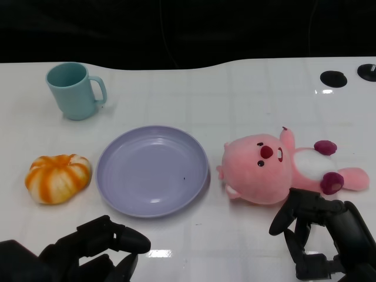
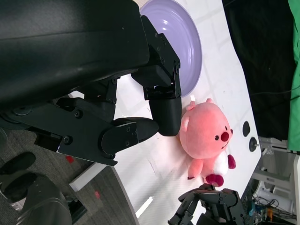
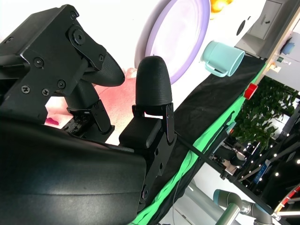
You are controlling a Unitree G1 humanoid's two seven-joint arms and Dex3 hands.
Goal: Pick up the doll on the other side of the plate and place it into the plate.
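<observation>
A pink plush doll (image 1: 276, 168) with a white belly and purple paws lies on its back on the white table, just right of the empty lilac plate (image 1: 153, 170). My right hand (image 1: 323, 238) hovers close to the doll's near side, fingers apart, holding nothing. My left hand (image 1: 97, 249) sits at the front edge below the plate, also empty with fingertips together. The left wrist view shows the doll (image 2: 208, 138) beyond the left hand's fingers (image 2: 164, 105) and the plate (image 2: 187, 42). In the right wrist view the doll (image 3: 119, 96) is mostly hidden behind the right hand's fingers (image 3: 152, 82).
An orange and white striped pumpkin toy (image 1: 59, 178) lies left of the plate. A teal mug (image 1: 75, 90) stands at the back left. Two black round holes (image 1: 333, 78) mark the table's far right corner. The far table edge meets a dark backdrop.
</observation>
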